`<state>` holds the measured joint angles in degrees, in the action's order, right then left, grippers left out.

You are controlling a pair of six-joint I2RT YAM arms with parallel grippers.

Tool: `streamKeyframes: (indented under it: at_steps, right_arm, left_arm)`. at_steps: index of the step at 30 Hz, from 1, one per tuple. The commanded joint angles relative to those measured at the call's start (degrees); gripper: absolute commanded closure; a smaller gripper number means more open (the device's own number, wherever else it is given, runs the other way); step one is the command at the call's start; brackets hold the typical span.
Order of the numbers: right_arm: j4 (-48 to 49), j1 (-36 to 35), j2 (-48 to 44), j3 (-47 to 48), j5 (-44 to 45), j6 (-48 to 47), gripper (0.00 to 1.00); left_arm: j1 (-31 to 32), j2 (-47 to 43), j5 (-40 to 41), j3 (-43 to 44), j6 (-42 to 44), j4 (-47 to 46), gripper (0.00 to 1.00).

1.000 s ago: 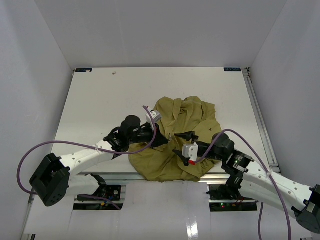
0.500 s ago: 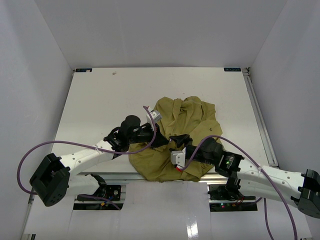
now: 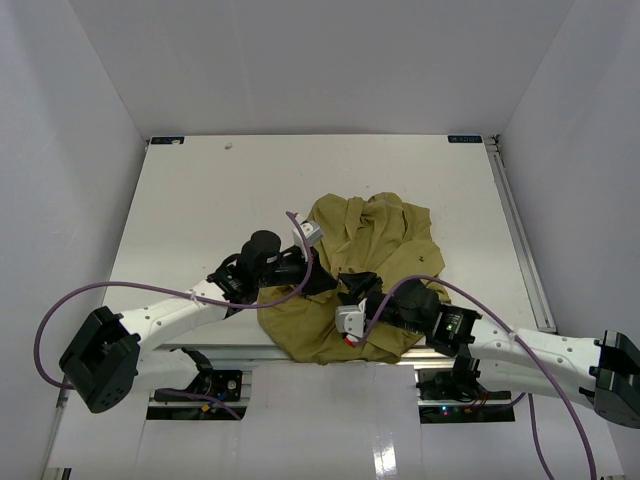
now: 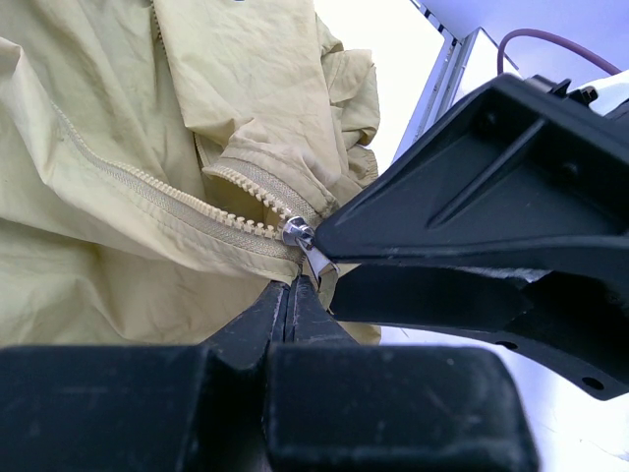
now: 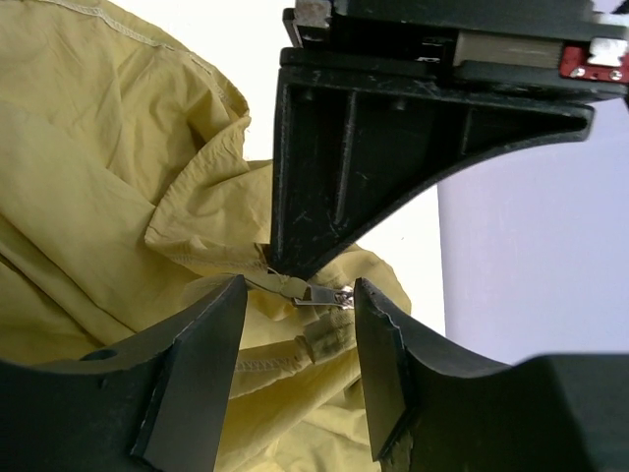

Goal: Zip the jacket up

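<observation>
Showed jacket [image 3: 385,235] crumpled on white desk [image 3: 220,200] between white walls [image 3: 300,60]. Found left gripper [image 4: 292,295] clamped on jacket beside zipper slider [image 4: 298,233], right gripper [image 5: 298,291] parted around it.

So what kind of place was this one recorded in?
Most likely a lab robot test cell, not a home or shop: a white table boxed in by plain white walls, left arm and right arm bolted to a metal rail at its near edge, a jacket lying on it.
</observation>
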<state>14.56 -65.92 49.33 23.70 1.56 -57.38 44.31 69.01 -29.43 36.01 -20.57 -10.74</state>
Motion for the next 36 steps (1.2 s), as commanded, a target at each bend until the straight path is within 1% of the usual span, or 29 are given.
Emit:
streamKeyframes:
  at_steps: [1, 5, 9, 18, 21, 23, 26, 33, 36]
  right_arm:
    - [4.1, -1.1, 1.3, 0.1, 2.3, -1.5, 0.48]
    - [5.1, -1.5, 2.4, 0.3, 3.5, -1.8, 0.51]
    - [6.3, -1.7, 3.2, 0.3, 4.5, -1.9, 0.6]
    - [7.1, -1.7, 1.6, 0.1, 5.5, -0.5, 0.71]
    - [7.5, -1.7, 0.6, -0.1, 5.9, -0.5, 0.8]
    - [7.4, -1.7, 0.1, 0.0, 6.5, -0.5, 0.89]
    - [7.4, -1.7, -0.4, -0.1, 7.7, -0.2, 0.92]
    - [7.1, -1.7, -0.2, 0.5, 10.6, 1.0, 0.92]
    - [8.1, -1.7, 0.2, 0.9, 12.1, 3.2, 0.92]
  left_arm:
    - [-0.4, -1.2, -1.1, 0.5, -0.1, -0.6, 1.0]
    - [-0.3, -1.0, -1.4, 0.6, -0.2, -0.7, 1.0]
    - [-0.3, -0.9, -1.4, 0.6, -0.1, -0.5, 1.0]
    - [-0.4, -0.6, -1.0, 0.8, 0.0, -0.2, 1.0]
    - [-0.4, -0.5, -0.9, 0.9, 0.1, -0.1, 1.0]
    - [-0.4, -0.5, -0.9, 0.9, 0.1, -0.2, 1.0]
    - [-0.4, -0.4, -0.8, 1.0, 0.1, -0.1, 1.0]
    - [-0.4, -0.5, -0.9, 1.0, 0.3, -0.1, 1.0]
    - [-0.4, -0.7, -0.9, 0.9, 0.2, -0.1, 1.0]
